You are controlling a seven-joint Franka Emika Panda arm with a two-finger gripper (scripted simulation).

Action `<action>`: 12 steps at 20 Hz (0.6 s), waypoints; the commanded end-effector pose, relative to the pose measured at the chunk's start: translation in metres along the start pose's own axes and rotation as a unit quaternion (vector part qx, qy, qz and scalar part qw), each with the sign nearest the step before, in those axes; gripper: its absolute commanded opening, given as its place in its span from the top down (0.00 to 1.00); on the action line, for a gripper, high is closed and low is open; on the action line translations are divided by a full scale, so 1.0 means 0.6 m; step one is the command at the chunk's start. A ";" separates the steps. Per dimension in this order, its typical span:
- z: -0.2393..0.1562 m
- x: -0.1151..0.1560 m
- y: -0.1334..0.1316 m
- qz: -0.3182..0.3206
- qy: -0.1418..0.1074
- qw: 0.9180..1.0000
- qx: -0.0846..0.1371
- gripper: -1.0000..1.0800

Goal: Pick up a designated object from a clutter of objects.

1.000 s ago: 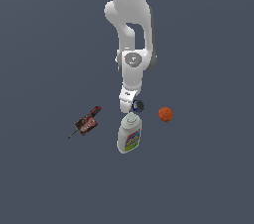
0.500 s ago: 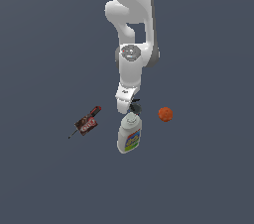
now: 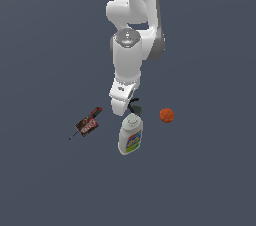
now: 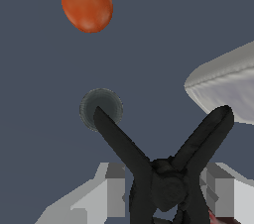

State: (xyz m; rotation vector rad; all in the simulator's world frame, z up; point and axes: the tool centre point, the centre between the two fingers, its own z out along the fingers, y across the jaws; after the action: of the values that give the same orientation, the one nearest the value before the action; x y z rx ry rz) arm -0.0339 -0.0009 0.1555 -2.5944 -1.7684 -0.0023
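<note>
Your jaws straddle the small black V-armed clamp [image 4: 166,168], which sits just beside the white plastic bottle's [image 3: 130,137] cap; whether they grip it yet I cannot tell. Watch for slipping on thin arms, or nudging that bottle.

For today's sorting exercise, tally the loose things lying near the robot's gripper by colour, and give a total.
White: 1, the bottle
Orange: 1, the ball
Red-brown: 2, the handled tool and the box on top of it
Black: 1, the small V-shaped clamp, between the fingers of the gripper
Grey-green: 1, the round thing by the clamp's tip
Total: 6
</note>
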 end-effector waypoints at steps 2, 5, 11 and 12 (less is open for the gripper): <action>-0.048 0.003 0.032 0.000 0.000 1.000 0.000 1.00; -0.089 0.006 0.061 0.000 0.000 1.000 0.000 1.00; -0.163 0.011 0.115 0.000 0.000 1.000 0.000 1.00; -0.175 0.012 0.123 0.000 0.000 1.000 0.000 1.00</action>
State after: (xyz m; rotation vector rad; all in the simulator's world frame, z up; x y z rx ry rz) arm 0.0299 -0.0195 0.2493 -2.5948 -1.7684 -0.0025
